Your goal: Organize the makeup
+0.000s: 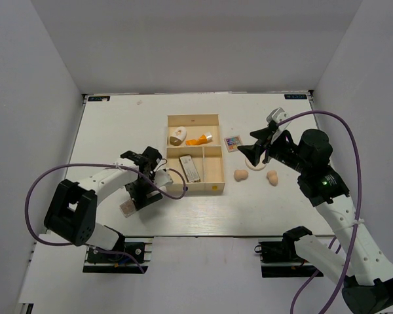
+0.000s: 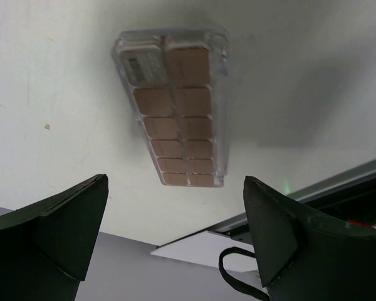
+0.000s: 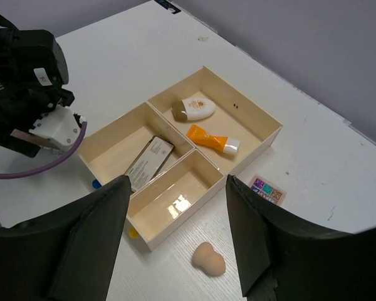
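Note:
The speckled brown palette (image 2: 175, 106) lies on the table just ahead of my open, empty left gripper (image 2: 175, 251); from above it (image 1: 128, 208) shows at the gripper's (image 1: 139, 196) lower left. The wooden tray (image 1: 216, 171) holds an orange tube (image 1: 200, 139), a pale flat case (image 1: 190, 168) and a cream bottle (image 1: 177, 137). My right gripper (image 1: 252, 149) hangs open and empty above the table right of the tray. Below it lie a peach sponge (image 3: 208, 258), a second sponge (image 1: 272, 176), the cream round pad (image 1: 257, 165) and the multicolour palette (image 3: 267, 189).
The tray's near right compartment (image 3: 188, 200) holds nothing. The left arm (image 3: 25, 75) and its purple cable sit close to the tray's left side. The table's near edge (image 2: 288, 194) runs just in front of the brown palette.

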